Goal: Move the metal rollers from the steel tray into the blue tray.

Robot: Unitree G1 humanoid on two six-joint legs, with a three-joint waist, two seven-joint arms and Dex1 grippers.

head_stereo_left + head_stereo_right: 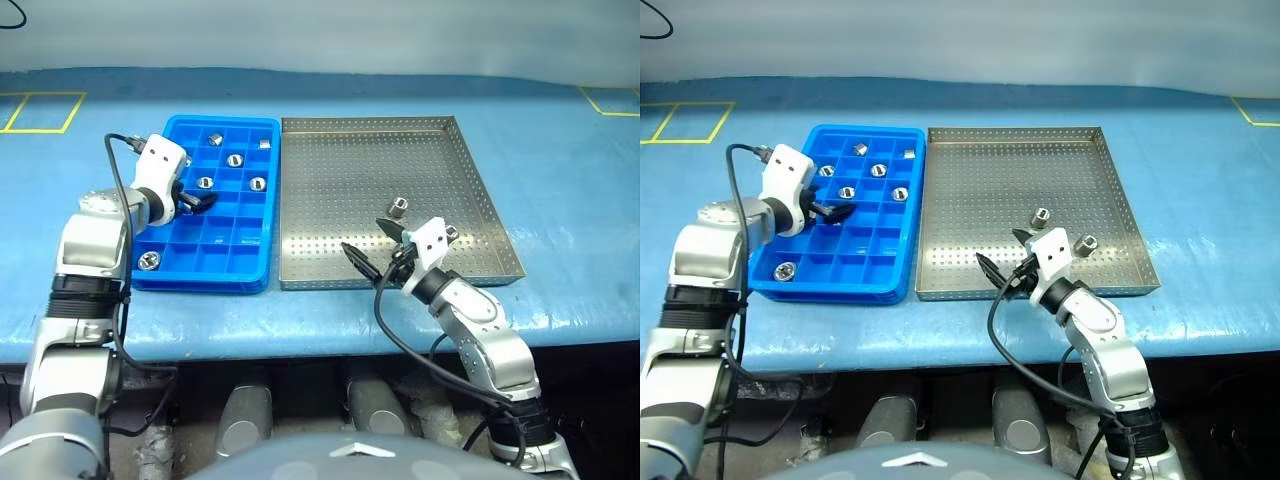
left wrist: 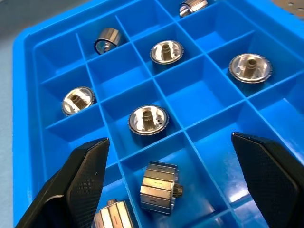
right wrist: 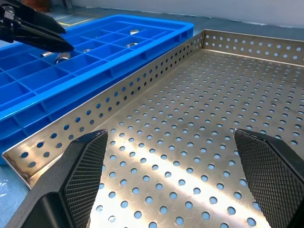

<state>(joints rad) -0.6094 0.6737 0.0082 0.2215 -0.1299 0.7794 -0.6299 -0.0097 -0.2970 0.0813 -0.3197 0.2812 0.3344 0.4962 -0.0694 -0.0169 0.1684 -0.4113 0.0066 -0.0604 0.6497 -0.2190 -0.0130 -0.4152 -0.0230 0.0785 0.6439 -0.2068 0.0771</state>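
Tool open above shiny ribbed rollers.

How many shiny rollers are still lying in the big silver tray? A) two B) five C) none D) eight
A: two metal rollers sit on the steel tray, one just beyond the open right pincer and one to its right; the others already lie in the blue tray.
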